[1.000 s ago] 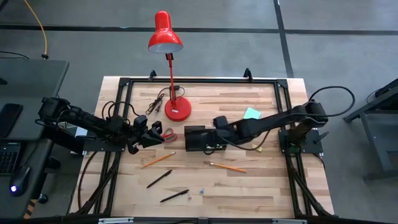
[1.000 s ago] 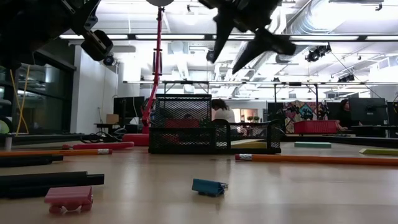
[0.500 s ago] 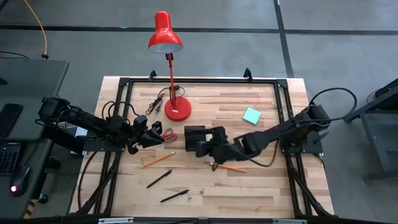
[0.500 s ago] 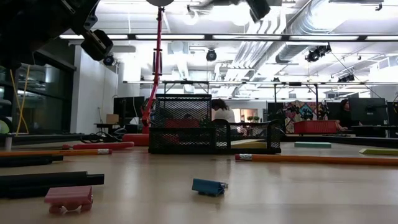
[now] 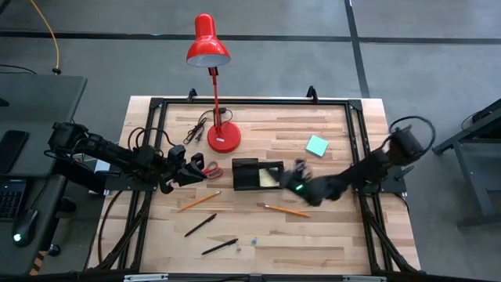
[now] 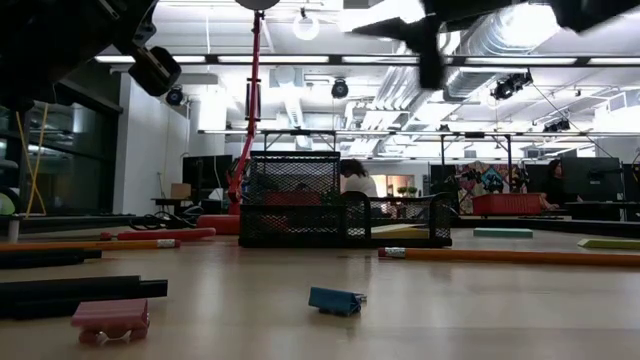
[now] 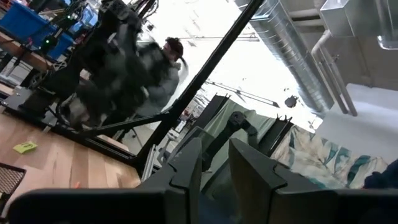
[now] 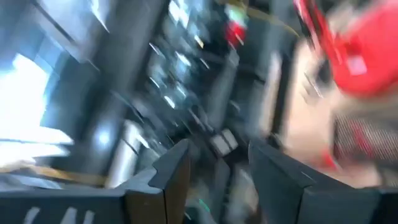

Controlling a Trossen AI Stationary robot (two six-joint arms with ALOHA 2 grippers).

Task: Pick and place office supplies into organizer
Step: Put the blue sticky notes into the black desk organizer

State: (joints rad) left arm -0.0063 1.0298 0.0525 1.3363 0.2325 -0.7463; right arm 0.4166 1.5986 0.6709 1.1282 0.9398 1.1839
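Organizer: mid-tabletop, long axis left to right, a yellow pad in its right compartment.
Orange pencil: lies just in front of the organizer, nearly left to right.
My right gripper: arm raised across the tabletop, blurred; jaws parted, nothing between them.
My left gripper: beside the red-handled scissors; jaws slightly apart, holding nothing that I can see.

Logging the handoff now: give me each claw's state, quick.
Left claw: fingers slightly apart, nothing between them, parked near the scissors.
Right claw: open, empty, just right of the organizer.
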